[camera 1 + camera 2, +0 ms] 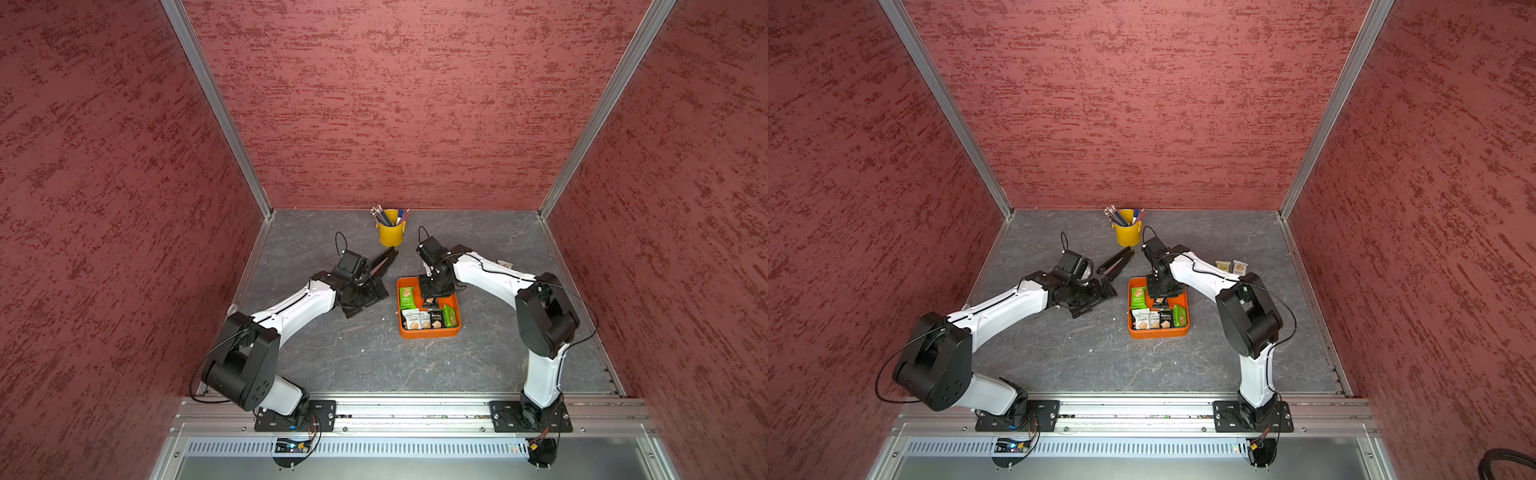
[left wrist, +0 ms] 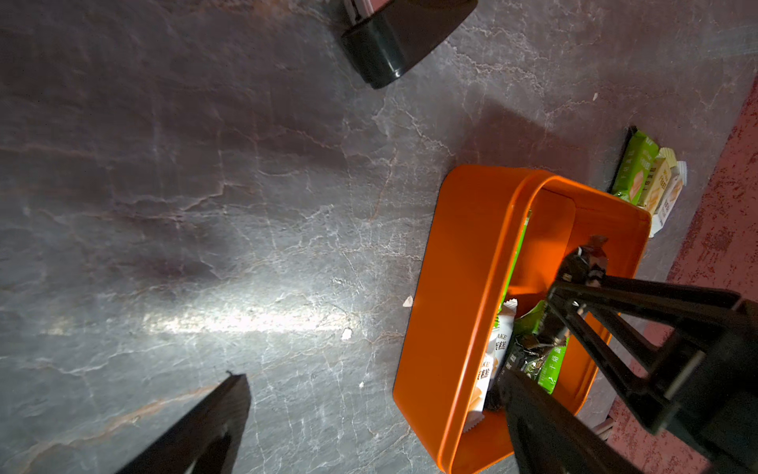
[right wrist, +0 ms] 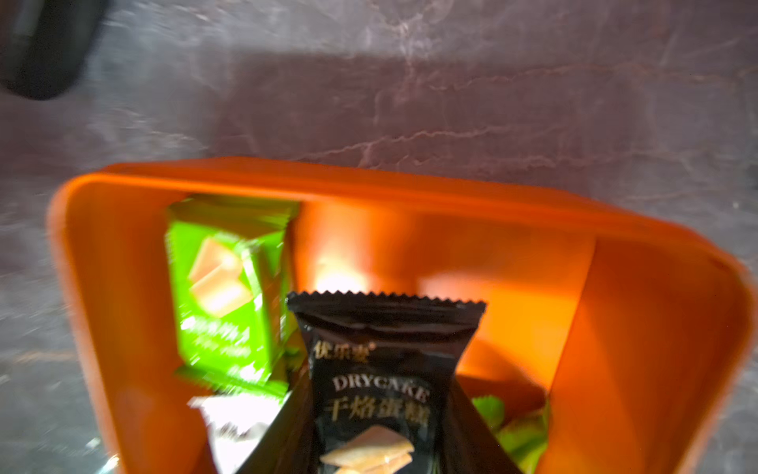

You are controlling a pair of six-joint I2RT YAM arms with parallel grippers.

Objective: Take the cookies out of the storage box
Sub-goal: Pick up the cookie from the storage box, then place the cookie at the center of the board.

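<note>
1. Two blind spots. In both top views the right end effector (image 1: 433, 293) hides its own fingertips under its wrist. The right wrist view is motion-blurred.
2. Grip is readable anyway: the right end effector is clamped on one black cookie (image 3: 389, 369). The pack stands up with its crimped end over the storage box (image 1: 430, 333) floor. Can't tell whether its lower end is clear of the floor.
3. The cookies (image 1: 1239, 266) outside the box lie beyond the right arm (image 1: 1200, 270). Two show in that top view. The left wrist view shows them overlapping: green, cream and white, with a black edge behind. Exact count is unclear.
4. Left end effector (image 1: 366, 301): jaws wide, nothing between them, low over the desk (image 1: 353, 357) just left of the box. Its fingers (image 2: 205, 418) are cut off by the frame edge in the left wrist view.
5. Room: the box sits mid-desk, well apart from the walls (image 1: 124, 208), with bare desk in front of it and to its left. The black folded tool (image 1: 384, 261) lies just beyond the left end effector. The pen bucket (image 1: 390, 235) stands upright near the back wall. Both are apart from the box.
6. Count in the box: two green, two white and one black lying flat, mostly along the near wall. With the gripped black one, that makes six. The floor at the far right corner is bare orange. Also one box, one bucket and one tool.
</note>
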